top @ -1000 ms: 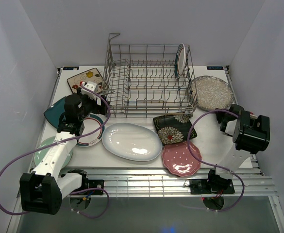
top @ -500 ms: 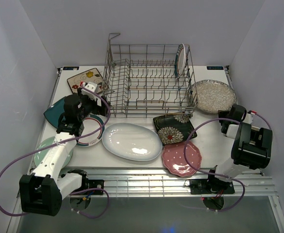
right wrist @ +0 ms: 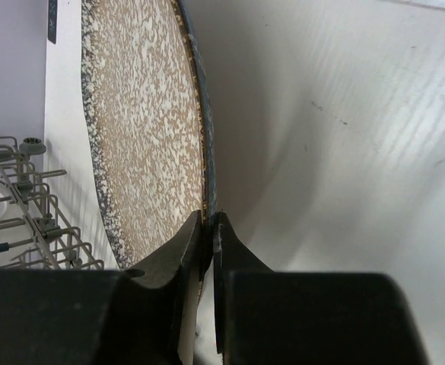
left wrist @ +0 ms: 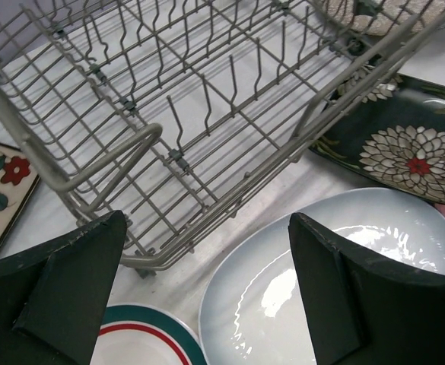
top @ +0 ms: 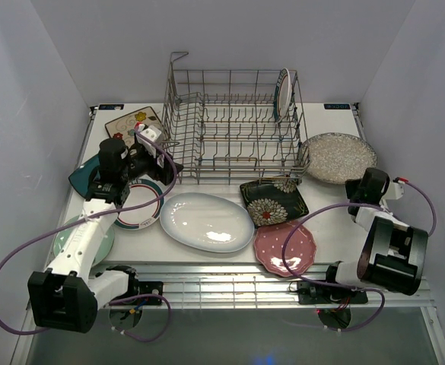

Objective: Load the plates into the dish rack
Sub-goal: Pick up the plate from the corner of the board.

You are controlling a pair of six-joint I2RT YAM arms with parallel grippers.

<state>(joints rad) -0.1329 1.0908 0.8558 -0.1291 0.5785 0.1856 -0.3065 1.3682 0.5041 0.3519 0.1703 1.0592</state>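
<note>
- The dish rack [top: 233,125] sat at the back of the tabletop [top: 332,220], and it was nearly bare: just one pale round plate [top: 283,95] stood on edge among the tines at its far right end.
- The plate in play was the speckled plate [top: 332,157], just beside the rack's right end. The right fingers [right wrist: 178,251] were pressed together on its near rim, clamped on it. From the wrist view, the shadow beneath suggested that edge was tipped up off the tabletop, though I couldn't be sure.
- Everything else lay flat outside the rack. The white oval plate [top: 207,221] was in front of it, the black floral plate [top: 274,201] was to that one's right, and the pink dotted plate [top: 284,248] was nearer the arms.
- Over on the left were the teal-rimmed round plate [top: 138,207], the cream floral plate [top: 131,122] by the rack's far left corner, the teal square plate [top: 85,175] and the pale green plate [top: 77,232], both partly hidden under the left arm.
- The left fingers [left wrist: 62,289] were spread wide apart, holding nothing, hovering by the rack's near left corner above the gap between the white oval plate and the teal-rimmed one.
- So, as I read it, this was early going: one plate loaded, one gripped and not yet lifted clear, and seven more not yet loaded. The speckled one would need standing on edge and slotting between the tines.
</note>
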